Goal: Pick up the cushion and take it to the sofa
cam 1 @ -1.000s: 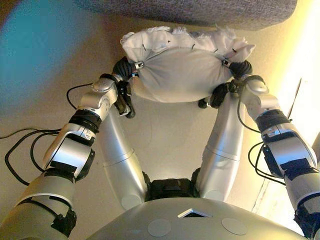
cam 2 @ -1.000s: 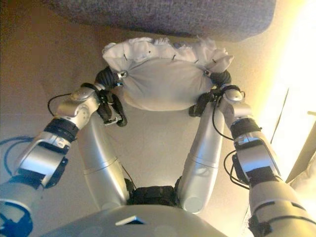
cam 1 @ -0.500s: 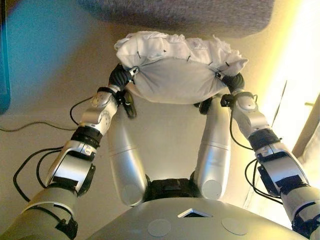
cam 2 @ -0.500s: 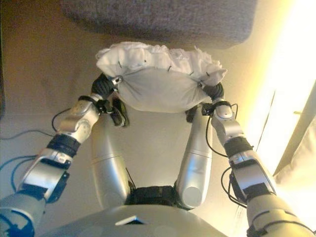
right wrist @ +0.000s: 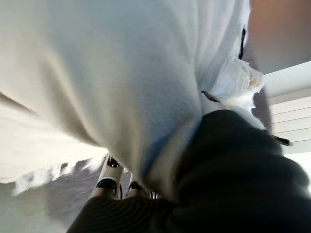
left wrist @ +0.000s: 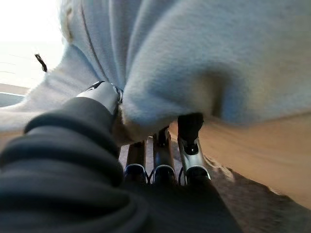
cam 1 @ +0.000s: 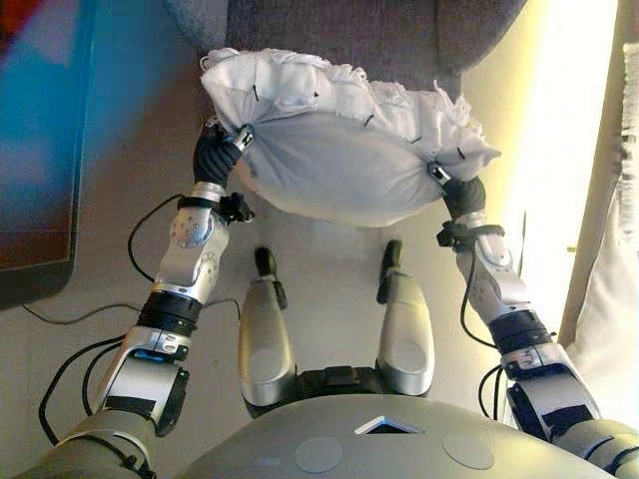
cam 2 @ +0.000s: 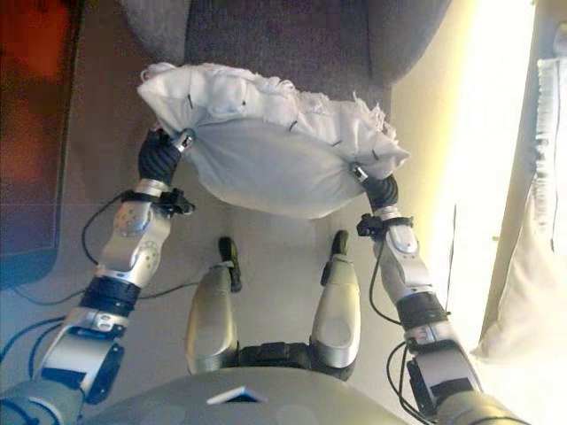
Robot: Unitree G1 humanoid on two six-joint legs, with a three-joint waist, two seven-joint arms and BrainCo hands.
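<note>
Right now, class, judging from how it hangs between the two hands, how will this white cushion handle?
Probably soft and floppy: the cushion bulges downward between the left hand and right hand. Likely light, since grips at its ends alone carry it. Its ruffled edge looks easily crumpled.

The left hand (left wrist: 160, 170) shows from very close, its dark ribbed cover filling the lower corner and its silver, dark-tipped fingers (left wrist: 190, 155) reaching in a row under a pale grey-white soft fabric cushion (left wrist: 204, 58). The thumb (left wrist: 102, 94) presses into the cloth on the near side, so the cushion's bulging edge is pinched between thumb and fingers. The cushion fills most of the view above the hand. Past the fingers lies the grey sofa (left wrist: 262, 155).
</note>
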